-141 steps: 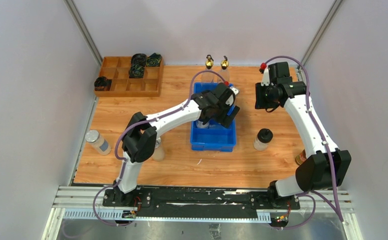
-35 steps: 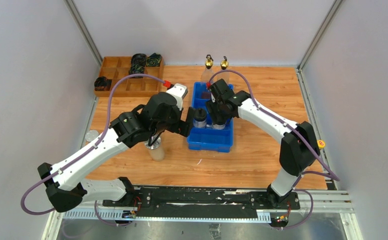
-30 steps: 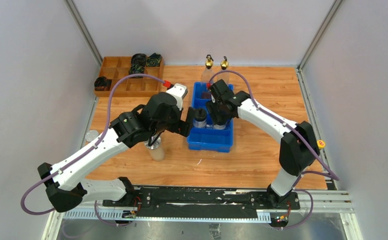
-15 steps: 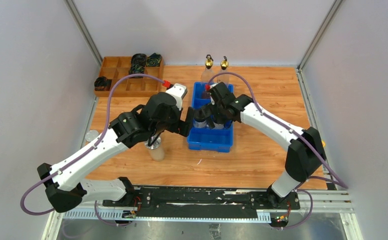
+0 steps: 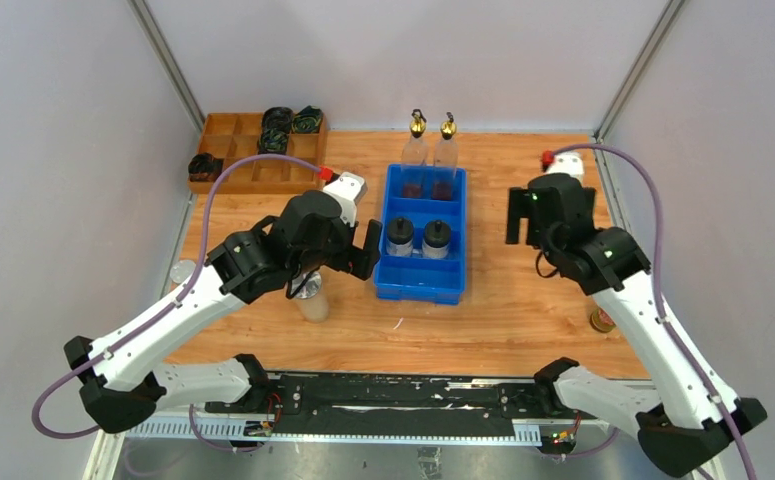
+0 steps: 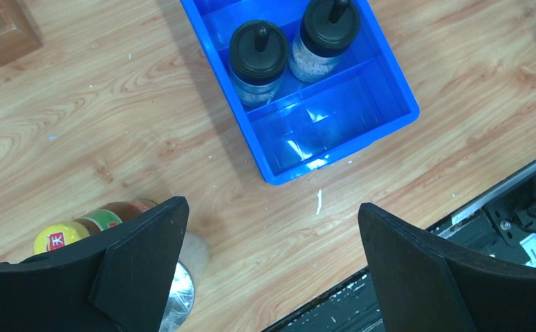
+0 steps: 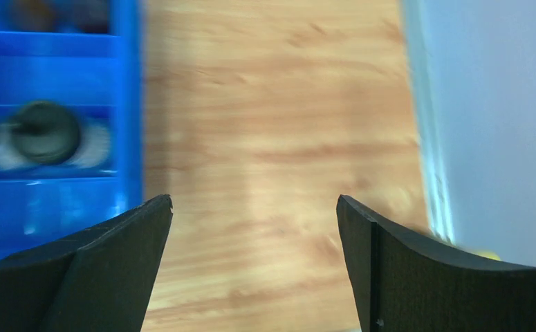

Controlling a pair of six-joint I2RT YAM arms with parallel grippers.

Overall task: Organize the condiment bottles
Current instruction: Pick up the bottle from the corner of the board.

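Toward the back middle of the wooden table sits a blue bin; its middle compartment holds one black-capped jar and a second black-capped jar side by side, with pale grains showing through their clear walls. At the bin's far end stand two clear gold-spouted bottles, and their dark bases seem to lie inside the far compartment.

The left gripper hangs over bare wood just left of the bin's near corner; its fingers are spread wide and grip nothing. Partly behind its left finger is a silver-lidded shaker; beside that is a dark bottle with a yellow cap. The cap bears a red patch with white writing too small to read, and a green band sits below it. A second shaker stands at the table's left edge.

The right gripper is likewise fully spread and empty, over bare wood to the right of the bin. Another dark bottle stands near the right edge, partly hidden by the arm.

A wooden divided tray in the far left corner holds black cable coils.
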